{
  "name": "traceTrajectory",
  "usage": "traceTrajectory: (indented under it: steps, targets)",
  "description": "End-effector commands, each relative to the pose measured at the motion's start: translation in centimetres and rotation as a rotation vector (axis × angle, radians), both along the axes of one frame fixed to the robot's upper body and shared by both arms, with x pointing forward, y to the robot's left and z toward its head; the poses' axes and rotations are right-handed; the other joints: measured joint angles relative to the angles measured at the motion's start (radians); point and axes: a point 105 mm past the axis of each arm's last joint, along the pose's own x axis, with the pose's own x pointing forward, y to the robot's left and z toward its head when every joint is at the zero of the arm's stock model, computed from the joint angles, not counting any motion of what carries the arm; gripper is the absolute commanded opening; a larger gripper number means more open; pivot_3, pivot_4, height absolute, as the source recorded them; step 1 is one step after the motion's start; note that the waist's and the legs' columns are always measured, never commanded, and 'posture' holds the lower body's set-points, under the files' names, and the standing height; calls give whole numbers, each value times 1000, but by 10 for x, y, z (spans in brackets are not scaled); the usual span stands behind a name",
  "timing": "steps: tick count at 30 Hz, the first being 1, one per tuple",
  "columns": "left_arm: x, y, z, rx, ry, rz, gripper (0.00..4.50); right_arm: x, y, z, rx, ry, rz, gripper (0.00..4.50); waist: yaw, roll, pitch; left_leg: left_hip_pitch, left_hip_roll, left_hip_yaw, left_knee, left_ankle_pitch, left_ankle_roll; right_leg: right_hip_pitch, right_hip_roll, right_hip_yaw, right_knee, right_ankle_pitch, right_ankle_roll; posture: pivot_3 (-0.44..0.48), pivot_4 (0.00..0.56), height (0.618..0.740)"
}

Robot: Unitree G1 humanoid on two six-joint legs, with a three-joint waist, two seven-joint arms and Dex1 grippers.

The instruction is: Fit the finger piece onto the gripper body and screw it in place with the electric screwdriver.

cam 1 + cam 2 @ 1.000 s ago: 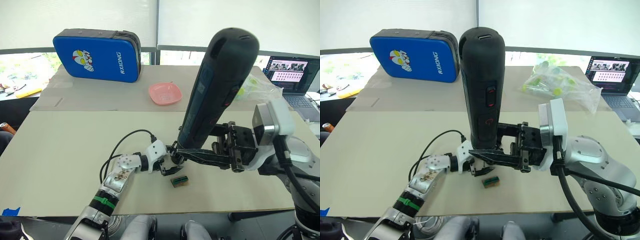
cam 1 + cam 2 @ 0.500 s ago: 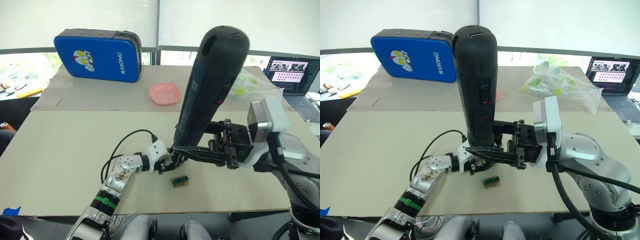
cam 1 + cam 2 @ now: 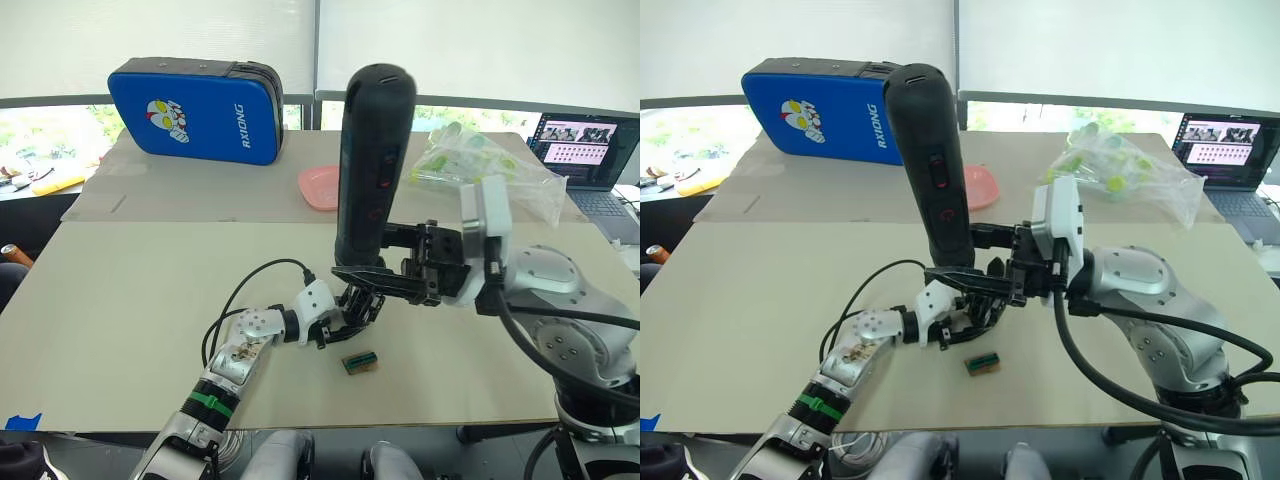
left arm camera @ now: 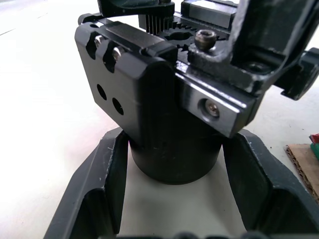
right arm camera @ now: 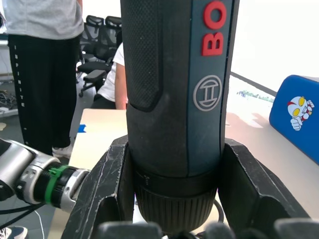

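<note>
The electric screwdriver [image 3: 372,165], a thick black cylinder with red marks, stands almost upright over the middle of the table. My right gripper [image 3: 368,277] is shut around its lower end [image 5: 174,189]. Directly below it is the gripper body [image 3: 357,306], a small black blocky mechanism resting on the table. My left gripper [image 3: 338,325] is shut on the round base of the gripper body [image 4: 169,114], one finger on each side. The screwdriver's bit is hidden, so I cannot tell whether it touches. The finger piece is hidden.
A small green-and-brown block [image 3: 359,361] lies just in front of the gripper body. At the back are a blue case [image 3: 195,108], a pink dish [image 3: 318,188], a plastic bag [image 3: 480,165] and a laptop [image 3: 585,150]. People [image 5: 45,50] stand off to my left.
My right arm has swung the screwdriver left and tipped it upright, bringing its lower end over the gripper body. My left gripper has closed on the gripper body.
</note>
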Motion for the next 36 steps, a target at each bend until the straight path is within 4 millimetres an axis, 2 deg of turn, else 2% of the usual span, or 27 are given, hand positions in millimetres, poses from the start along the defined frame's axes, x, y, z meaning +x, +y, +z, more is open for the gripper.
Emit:
traceTrajectory:
  steps: [1, 11, 36]
  targets:
    - [-9, -3, -18, 48, 72, -30, 2293, 0, 0, 9, 12, -50, -11, 1903, 1, 0, 0, 0, 0, 0, 0, 0, 0, 0, 0, 0, 0, 0, 0, 0, 150, 740]
    - [-9, -1, -19, 58, 90, -25, 2293, 7, 2, 0, -15, -24, -30, 1903, 1, 0, 0, 0, 0, 0, 0, 0, 0, 0, 0, 0, 0, 0, 0, 0, 150, 740]
    - [-15, -1, -21, 66, 106, -28, 2293, 8, 5, -7, -21, -11, -52, 1903, -6, 0, 0, 0, 0, 0, 0, 0, 0, -1, 0, 0, 0, 0, 0, 0, 150, 740]
